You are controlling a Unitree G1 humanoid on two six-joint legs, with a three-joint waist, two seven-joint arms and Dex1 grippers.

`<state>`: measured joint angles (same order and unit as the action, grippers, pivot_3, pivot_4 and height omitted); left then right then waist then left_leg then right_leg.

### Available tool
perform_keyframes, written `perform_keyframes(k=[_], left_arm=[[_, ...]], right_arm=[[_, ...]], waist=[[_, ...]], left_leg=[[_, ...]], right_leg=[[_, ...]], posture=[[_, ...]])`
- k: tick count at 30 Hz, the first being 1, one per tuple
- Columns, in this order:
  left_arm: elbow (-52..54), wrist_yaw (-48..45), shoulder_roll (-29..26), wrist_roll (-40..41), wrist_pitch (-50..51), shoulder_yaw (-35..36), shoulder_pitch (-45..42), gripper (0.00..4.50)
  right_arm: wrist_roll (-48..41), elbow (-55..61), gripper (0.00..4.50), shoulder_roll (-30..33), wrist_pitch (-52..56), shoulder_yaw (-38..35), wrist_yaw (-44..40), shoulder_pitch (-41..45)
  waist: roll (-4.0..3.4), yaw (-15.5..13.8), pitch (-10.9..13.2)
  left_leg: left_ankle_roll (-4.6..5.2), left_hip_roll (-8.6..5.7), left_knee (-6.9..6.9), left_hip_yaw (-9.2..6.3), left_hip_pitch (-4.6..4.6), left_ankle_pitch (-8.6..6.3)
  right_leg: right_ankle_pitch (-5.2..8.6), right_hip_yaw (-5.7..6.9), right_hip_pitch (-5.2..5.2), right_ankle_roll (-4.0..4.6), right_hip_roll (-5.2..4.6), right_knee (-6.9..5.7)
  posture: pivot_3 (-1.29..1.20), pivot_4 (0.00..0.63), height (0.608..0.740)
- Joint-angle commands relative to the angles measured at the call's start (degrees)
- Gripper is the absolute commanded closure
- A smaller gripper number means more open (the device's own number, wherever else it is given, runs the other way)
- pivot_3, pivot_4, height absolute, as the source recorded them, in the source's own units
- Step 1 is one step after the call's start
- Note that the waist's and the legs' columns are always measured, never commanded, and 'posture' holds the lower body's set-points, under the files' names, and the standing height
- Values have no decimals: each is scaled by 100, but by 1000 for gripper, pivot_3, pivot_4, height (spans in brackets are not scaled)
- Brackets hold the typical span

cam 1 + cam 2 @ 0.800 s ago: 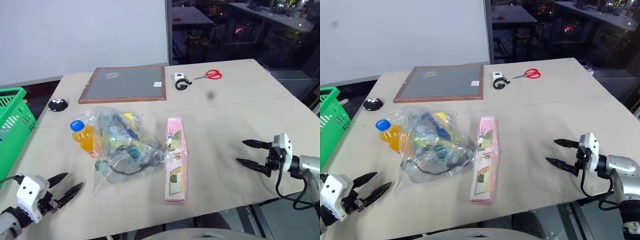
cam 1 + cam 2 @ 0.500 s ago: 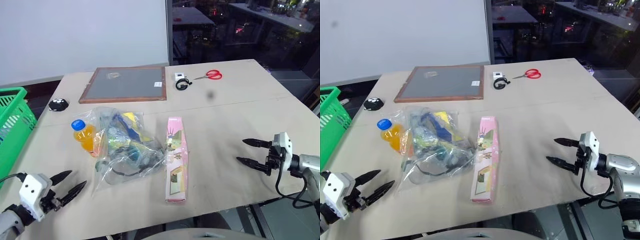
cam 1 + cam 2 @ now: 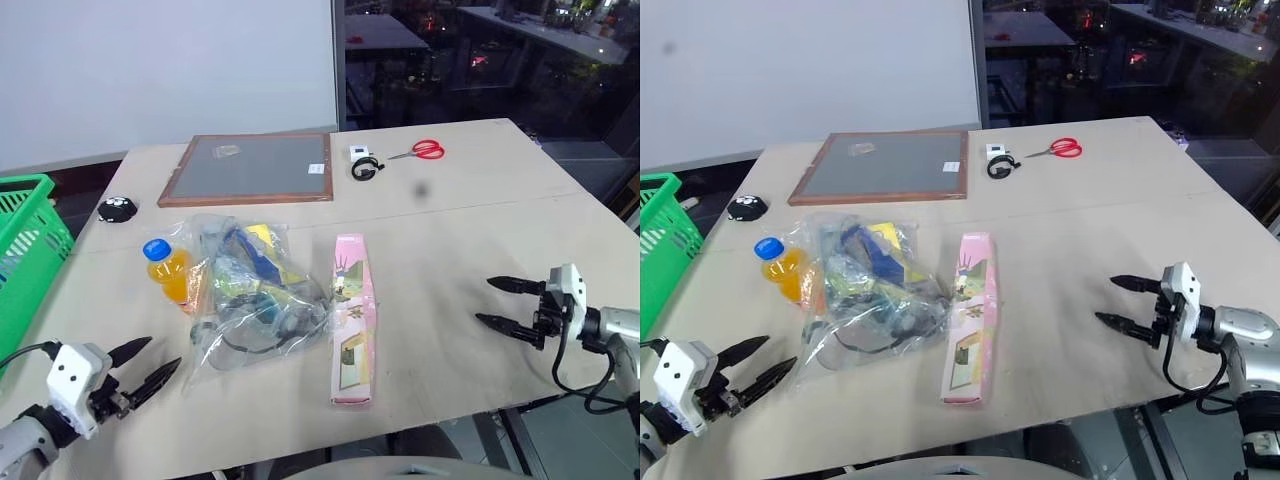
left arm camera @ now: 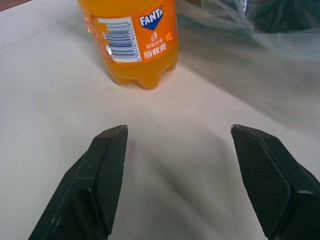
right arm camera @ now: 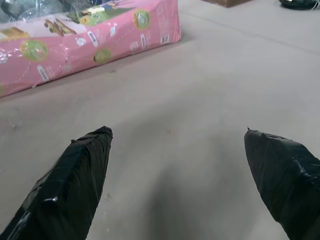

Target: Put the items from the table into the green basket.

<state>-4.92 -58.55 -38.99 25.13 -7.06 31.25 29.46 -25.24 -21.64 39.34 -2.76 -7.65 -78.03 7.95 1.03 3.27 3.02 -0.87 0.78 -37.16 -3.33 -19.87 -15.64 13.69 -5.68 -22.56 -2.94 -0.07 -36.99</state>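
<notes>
One orange-drink bottle, one clear bag, one pink box on counter: bottle and bag ahead of released left end effector, box facing released right end effector. One green basket beyond left end effector, contents unclear.

I'm holding left end effector low, fingers spread, empty | right end effector hovering, spread wide, empty

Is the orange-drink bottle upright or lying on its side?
Upright: the orange-drink bottle stands on the table with its blue cap on top, beside the plastic bag.
</notes>
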Motion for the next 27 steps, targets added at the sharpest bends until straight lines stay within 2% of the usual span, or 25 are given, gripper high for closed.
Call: perform_keyframes(k=[1,3,6,8,10,14,20,24,27], left_arm=[[273,-228,-53,324,-83,301,66,1115],[416,-429,-160,617,95,493,129,1115],[888,-692,-348,1334,653,954,246,1115],[1213,-812,-408,1664,931,1215,364,1115],[1550,-954,-483,1851,1161,1474,558,1115],[2087,-1210,-621,2007,1490,1984,1006,1115],[2311,-1432,-710,1942,1769,2434,1284,1115],[2336,-1564,-581,1687,1661,2414,1426,1115],[2412,-1502,-432,1592,1598,2365,1397,1115]], right_arm=[[-77,529,0,-29,100,28,41,209],[-8,880,0,-117,238,194,189,346],[456,1523,0,-399,728,638,1019,770],[381,2009,0,-598,1223,872,1268,1044],[208,2560,0,-787,1756,1162,1367,1310],[391,3199,0,-1082,2154,2011,1260,1778],[785,2946,0,-1612,2268,2946,1198,2435],[1412,2034,0,-2044,1919,3521,1272,2915],[1710,1589,0,-2309,1852,3664,1451,3127]], waist=[[0,1,0],[0,2,0],[9,42,1],[3,14,3],[-3,-19,6],[3,-90,5],[-3,-181,9],[13,-244,4],[17,-276,4]], left_leg=[[0,0,0,0,0,0],[0,1,0,0,0,0],[0,11,0,4,2,0],[0,16,-2,4,3,0],[-1,16,-2,4,2,0],[-1,19,7,4,-5,-1],[-1,23,8,-3,-5,-1],[-1,22,5,0,-1,-1],[-2,22,5,1,1,-1]], right_leg=[[0,0,0,0,1,0],[0,0,-1,0,0,-1],[0,1,-4,1,3,-8],[0,5,-13,2,4,-21],[1,6,-15,3,4,-25],[2,10,-22,2,4,-17],[2,23,-21,4,5,-13],[1,23,-22,5,2,-12],[1,25,-21,6,-1,-12]], posture=[[36,0,740],[36,0,740],[53,0,740],[69,0,740],[84,0,740],[107,0,740],[140,0,740],[167,0,740],[176,0,740]])
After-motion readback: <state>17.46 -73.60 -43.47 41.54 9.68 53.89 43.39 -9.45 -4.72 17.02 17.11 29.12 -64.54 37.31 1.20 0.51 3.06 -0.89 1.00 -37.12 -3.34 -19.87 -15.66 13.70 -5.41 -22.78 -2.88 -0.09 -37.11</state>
